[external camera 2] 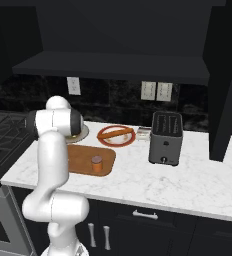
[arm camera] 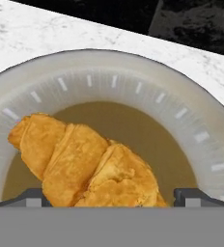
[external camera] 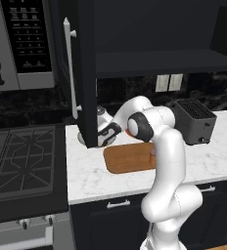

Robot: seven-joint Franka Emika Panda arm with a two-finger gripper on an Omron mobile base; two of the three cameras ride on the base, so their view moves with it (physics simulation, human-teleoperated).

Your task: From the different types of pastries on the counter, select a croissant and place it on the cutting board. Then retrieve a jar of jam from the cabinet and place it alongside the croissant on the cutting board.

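Here, from the left base view, I see the arm bent low behind the open cabinet (external camera: 86, 73) door, beside the cutting board (external camera: 127, 158). On the right base view, the jar of jam (external camera 2: 96, 163) stands on the board. Through the hand view, my gripper (arm camera: 111, 197) fingers spread around the croissant (arm camera: 82, 164) on its plate (arm camera: 133, 82).

The croissant (arm camera: 87, 166) lies on a plate (arm camera: 147, 82) behind the cutting board (external camera 2: 83, 156)
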